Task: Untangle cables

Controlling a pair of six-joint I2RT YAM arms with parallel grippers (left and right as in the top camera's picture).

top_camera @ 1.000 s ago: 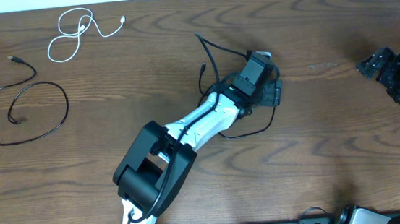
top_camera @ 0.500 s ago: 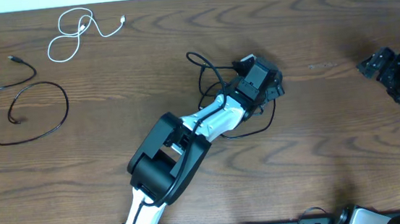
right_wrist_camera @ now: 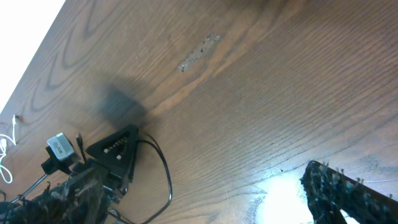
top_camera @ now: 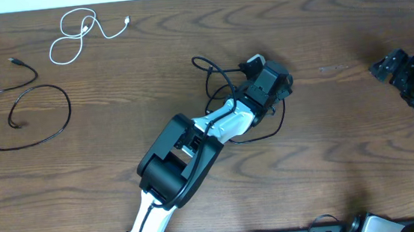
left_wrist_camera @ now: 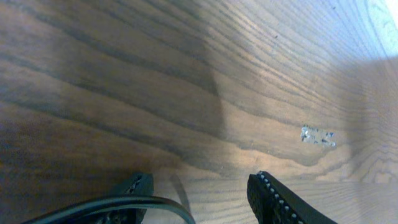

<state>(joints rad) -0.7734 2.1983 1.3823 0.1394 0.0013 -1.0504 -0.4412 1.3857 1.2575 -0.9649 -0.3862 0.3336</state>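
Observation:
One black cable (top_camera: 222, 71) lies looped round my left gripper (top_camera: 280, 88) at mid-table, one loop on its far left and one curve below it. In the left wrist view the jaws stand wide apart, and this cable (left_wrist_camera: 124, 202) crosses in front of the left finger (left_wrist_camera: 138, 185); nothing is clamped. The same cable (right_wrist_camera: 166, 174) shows in the right wrist view. A second black cable (top_camera: 23, 113) lies in a loose ring at the far left. The white cable (top_camera: 79, 33) lies at the back left. My right gripper (top_camera: 384, 67) is open and empty at the far right.
The white left arm (top_camera: 194, 136) stretches across the table from the front left to the middle. A small pale scuff (left_wrist_camera: 317, 135) marks the wood ahead of the left gripper. The table's back edge meets a white surface (right_wrist_camera: 25, 37).
The left arm's elbow has swung right and the gripper has turned a little. The left arm's own wire now curls into a loop. The right arm is unchanged.

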